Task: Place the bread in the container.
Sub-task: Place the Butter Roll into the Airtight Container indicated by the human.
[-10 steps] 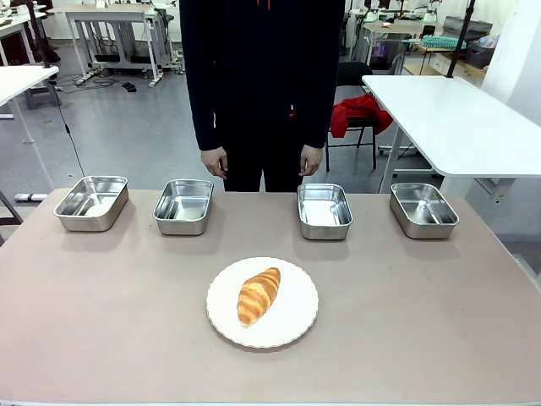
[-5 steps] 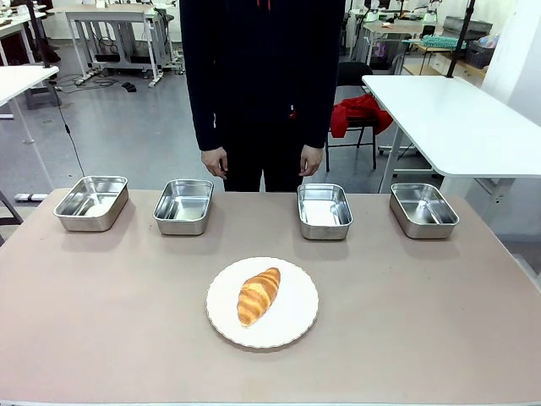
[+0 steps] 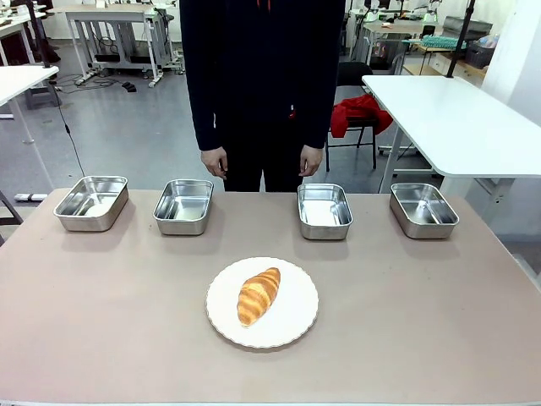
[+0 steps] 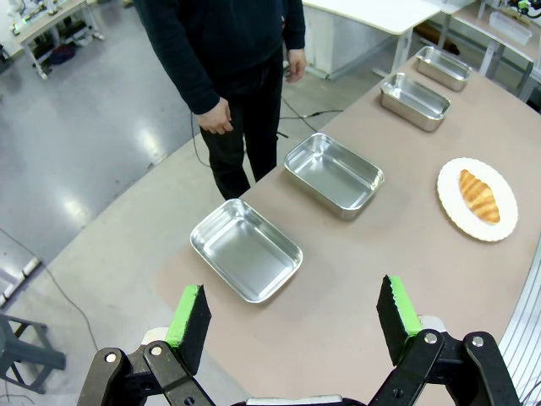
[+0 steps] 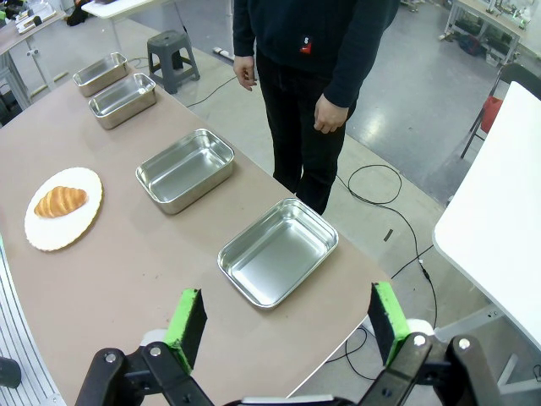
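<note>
The bread, a golden-brown croissant [image 3: 258,295], lies on a round white plate [image 3: 291,324] at the table's near middle; it also shows in the left wrist view [image 4: 479,195] and the right wrist view [image 5: 60,201]. Four alike steel pans stand in a row at the far side [image 3: 91,203] [image 3: 183,205] [image 3: 324,211] [image 3: 423,210], all with nothing in them. My left gripper [image 4: 293,315] hangs open high above the table's left end, short of the outer pan [image 4: 246,249]. My right gripper [image 5: 287,320] hangs open high above the right end, short of the outer pan [image 5: 279,252].
A person in dark clothes stands at the far edge, hands [image 3: 215,161] [image 3: 311,159] hanging at their sides behind the pans. A white table [image 3: 456,118] stands off to the right beyond my table. Bare tabletop [image 3: 423,304] surrounds the plate.
</note>
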`<state>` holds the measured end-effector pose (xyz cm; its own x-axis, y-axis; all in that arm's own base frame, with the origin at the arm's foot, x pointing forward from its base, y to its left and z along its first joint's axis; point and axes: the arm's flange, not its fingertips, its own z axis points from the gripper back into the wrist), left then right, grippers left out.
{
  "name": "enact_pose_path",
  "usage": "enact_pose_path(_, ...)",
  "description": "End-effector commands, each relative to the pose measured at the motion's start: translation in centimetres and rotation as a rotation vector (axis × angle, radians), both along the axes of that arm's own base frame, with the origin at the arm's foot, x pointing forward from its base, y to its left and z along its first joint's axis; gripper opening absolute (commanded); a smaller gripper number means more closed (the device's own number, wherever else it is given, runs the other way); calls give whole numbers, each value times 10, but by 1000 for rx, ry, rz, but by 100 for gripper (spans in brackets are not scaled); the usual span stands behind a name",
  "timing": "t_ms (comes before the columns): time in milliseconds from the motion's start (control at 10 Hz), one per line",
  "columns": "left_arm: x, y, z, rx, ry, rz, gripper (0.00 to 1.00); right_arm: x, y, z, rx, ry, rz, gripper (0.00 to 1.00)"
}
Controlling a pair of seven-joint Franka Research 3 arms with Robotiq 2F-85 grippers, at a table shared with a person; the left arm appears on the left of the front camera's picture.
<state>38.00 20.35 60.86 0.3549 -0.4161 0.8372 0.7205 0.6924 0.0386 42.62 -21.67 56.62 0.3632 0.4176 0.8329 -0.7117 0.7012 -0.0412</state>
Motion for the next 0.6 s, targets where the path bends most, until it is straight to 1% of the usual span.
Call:
enact_pose_path(0, -1, 2, 0, 3, -6, -14, 100, 0, 1, 1, 5, -4, 5, 100)
enact_pose_path(500, -1, 2, 0, 3, -6, -14, 100, 0, 1, 1, 5, -4, 5, 100)
